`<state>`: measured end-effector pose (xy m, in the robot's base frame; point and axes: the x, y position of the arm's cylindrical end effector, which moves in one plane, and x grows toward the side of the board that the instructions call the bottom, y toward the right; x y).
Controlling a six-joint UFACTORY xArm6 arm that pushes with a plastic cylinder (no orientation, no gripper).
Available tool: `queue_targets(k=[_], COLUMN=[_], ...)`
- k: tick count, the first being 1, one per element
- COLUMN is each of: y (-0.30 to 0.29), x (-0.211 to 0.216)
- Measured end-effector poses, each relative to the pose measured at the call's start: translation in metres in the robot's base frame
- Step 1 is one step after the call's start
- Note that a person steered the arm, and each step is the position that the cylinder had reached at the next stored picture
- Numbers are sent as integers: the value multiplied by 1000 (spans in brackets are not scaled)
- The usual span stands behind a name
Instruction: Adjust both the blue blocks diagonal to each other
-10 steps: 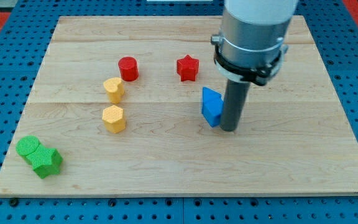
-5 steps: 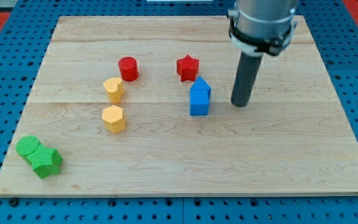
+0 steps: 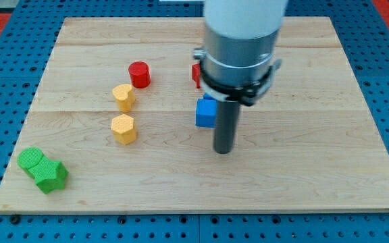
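Observation:
One blue block point(image 3: 205, 113) is a cube just left of the dark rod; its right part is hidden behind the rod. A second blue block shows in part just behind the cube; the arm hides the rest. My tip point(image 3: 223, 150) rests on the wooden board point(image 3: 316, 169), below and slightly right of the blue cube, apart from it. The arm's grey body covers the board's upper middle.
A red cylinder point(image 3: 139, 74) sits at upper left of centre, and a red block point(image 3: 196, 73) peeks out left of the arm. A yellow heart point(image 3: 123, 97) and a yellow hexagon point(image 3: 123, 128) lie left of centre. Two green blocks point(image 3: 42, 170) touch at bottom left.
The arm swung from the blue blocks' right side to the view's left and down. The blue blocks shifted left a little; the red star is now mostly hidden.

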<state>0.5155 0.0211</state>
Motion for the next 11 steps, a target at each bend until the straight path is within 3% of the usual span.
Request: queue_targets(k=[1, 2, 4, 6, 7, 8, 9, 11], y=[-51, -63, -17, 17, 26, 87, 94, 61], x=[-29, -42, -90, -59, -76, -62, -30, -27])
